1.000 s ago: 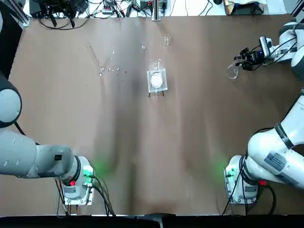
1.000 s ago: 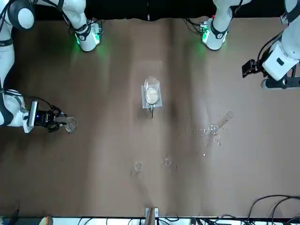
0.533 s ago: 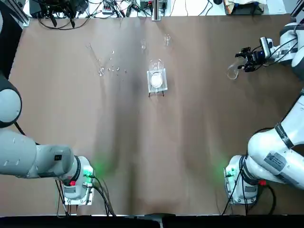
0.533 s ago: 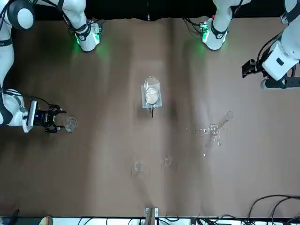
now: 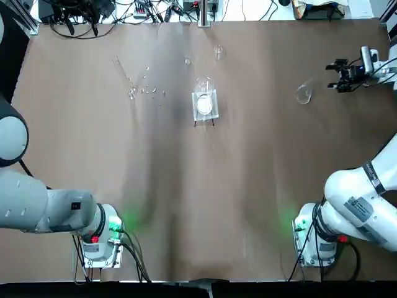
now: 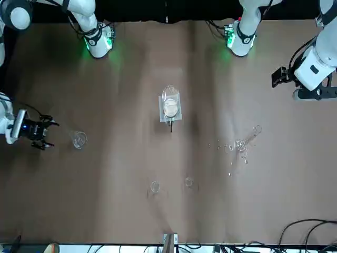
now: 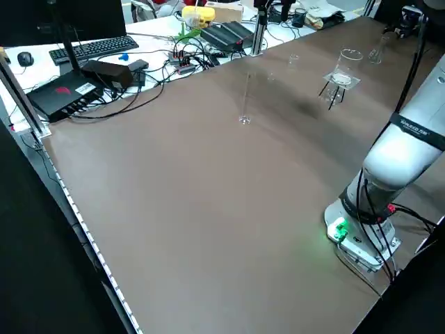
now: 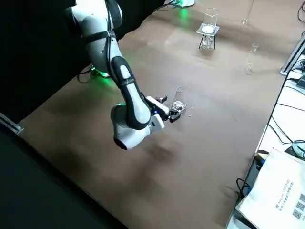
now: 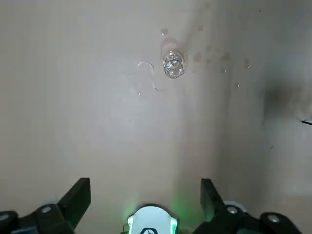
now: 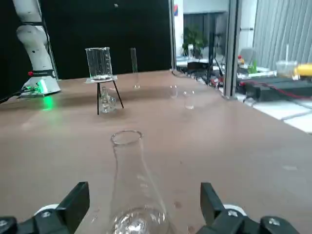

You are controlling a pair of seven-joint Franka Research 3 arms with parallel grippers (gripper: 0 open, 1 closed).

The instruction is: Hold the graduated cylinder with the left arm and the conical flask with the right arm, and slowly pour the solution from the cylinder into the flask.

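Conical flask (image 5: 303, 94) left standing alone on the table (image 5: 248, 186); nothing is gripped.

The right gripper (image 5: 339, 76) is seen near the table's right edge, its fingers spread wide and empty, with the flask upright just beyond the fingertips, apart from them; the graduated cylinder (image 5: 123, 77) is seen on the far left part of the table, among small glass bits (image 5: 152, 90); a beaker on a stand (image 5: 204, 102) is placed near the middle; the left gripper (image 9: 146, 195) is held high above the cylinder, fingers spread, empty.
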